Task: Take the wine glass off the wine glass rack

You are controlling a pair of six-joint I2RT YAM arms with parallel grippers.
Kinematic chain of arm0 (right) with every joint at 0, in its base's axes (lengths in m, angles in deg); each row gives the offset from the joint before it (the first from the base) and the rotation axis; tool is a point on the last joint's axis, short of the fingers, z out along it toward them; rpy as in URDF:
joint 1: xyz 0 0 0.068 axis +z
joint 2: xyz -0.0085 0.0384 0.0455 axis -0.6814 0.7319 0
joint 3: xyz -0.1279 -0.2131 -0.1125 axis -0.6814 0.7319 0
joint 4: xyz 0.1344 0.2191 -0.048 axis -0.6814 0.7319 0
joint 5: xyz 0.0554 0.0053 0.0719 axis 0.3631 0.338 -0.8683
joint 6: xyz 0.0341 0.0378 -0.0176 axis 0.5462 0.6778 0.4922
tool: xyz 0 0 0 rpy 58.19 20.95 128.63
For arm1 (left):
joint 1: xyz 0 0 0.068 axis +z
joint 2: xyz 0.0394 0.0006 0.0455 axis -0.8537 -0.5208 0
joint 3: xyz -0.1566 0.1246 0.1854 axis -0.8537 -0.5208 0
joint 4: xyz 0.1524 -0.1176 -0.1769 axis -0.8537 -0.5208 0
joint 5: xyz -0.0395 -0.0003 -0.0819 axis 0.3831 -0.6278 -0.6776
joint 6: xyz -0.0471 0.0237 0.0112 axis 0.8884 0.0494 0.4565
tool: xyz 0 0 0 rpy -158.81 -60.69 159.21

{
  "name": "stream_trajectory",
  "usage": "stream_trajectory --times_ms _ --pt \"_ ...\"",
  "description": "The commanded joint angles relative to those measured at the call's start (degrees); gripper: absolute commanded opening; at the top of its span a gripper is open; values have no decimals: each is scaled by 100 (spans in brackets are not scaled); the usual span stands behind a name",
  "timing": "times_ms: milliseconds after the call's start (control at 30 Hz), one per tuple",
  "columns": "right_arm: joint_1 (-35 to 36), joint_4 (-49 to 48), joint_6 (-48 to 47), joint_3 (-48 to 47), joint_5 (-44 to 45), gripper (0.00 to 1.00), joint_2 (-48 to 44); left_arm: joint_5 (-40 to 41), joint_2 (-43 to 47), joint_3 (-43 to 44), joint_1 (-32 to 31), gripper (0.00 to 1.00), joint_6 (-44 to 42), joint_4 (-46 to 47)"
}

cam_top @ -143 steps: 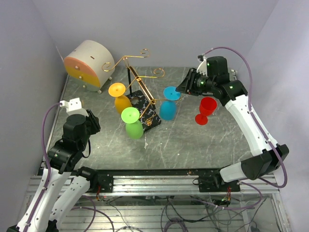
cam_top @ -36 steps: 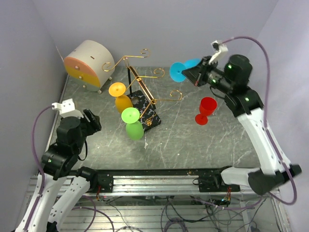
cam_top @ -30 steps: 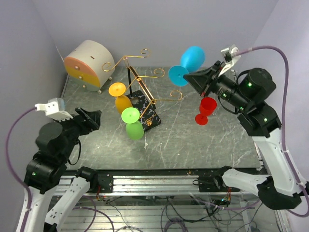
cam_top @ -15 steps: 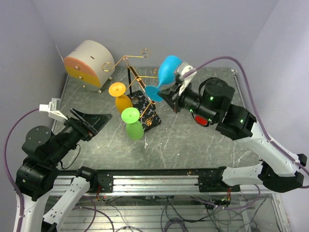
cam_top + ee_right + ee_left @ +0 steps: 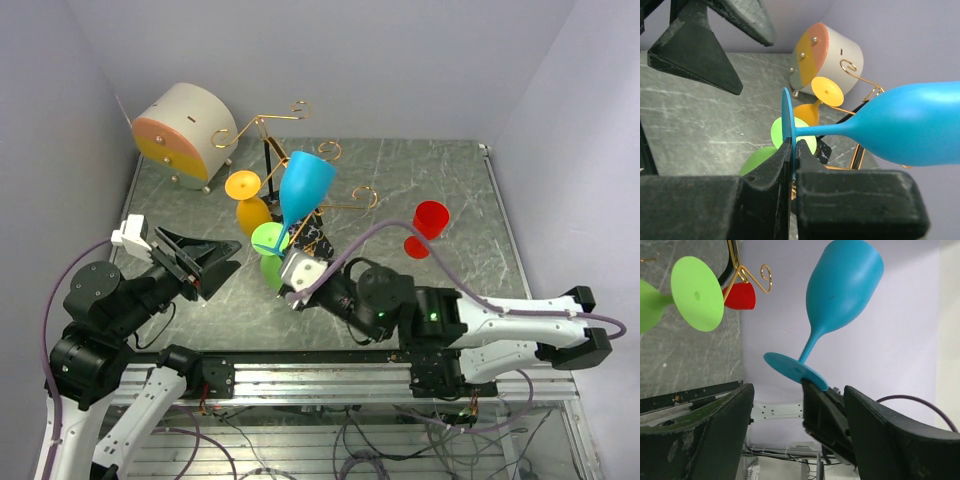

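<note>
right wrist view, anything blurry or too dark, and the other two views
Right wrist view: the right gripper is a soft, near-featureless dark mass at the bottom; the blue opaque wine glass is sharp and evenly lit. Left wrist view: the left gripper is equally dark and soft, the glass crisp. Top view: even light, faint shadows only.

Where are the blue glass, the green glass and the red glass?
blue wine glass (image 5: pixel 305 180), top view, on its bowl.
green wine glass (image 5: pixel 696 292), left wrist view, on its round foot.
red wine glass (image 5: pixel 431 217), top view, on its bowl.
</note>
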Motion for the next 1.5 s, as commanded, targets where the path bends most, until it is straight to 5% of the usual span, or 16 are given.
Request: stream_trajectory --times_ms 0,500,733,833,933,1000,1200,1333,1467 --pt "247 -1207 -802 185 793 0 219 -389 116 -65 24 83 452 332" --pt "878 -2064 -1676 196 905 0 1151 -619 222 -456 24 77 588 559" --pt "1119 -2154 -1710 380 1076 0 1090 -538 374 -605 23 23 347 825" --pt "1212 -1956 -1553 403 1271 2 1019 -473 454 -698 23 10 270 990" --pt "1354 -1689 -1288 396 1694 22 944 -313 556 -768 23 7 149 1026" --pt "1494 -1377 -1047 376 2053 36 876 -226 620 -850 23 7 50 1090" --pt "2141 768 730 34 3111 47 418 117 944 -1234 23 7 -92 1470" --pt "2215 3364 3123 -686 3294 46 175 449 1075 -1259 23 7 -616 1499" --pt "2157 4396 4297 -1050 3712 37 -169 707 1159 -1185 23 7 -1120 1383"
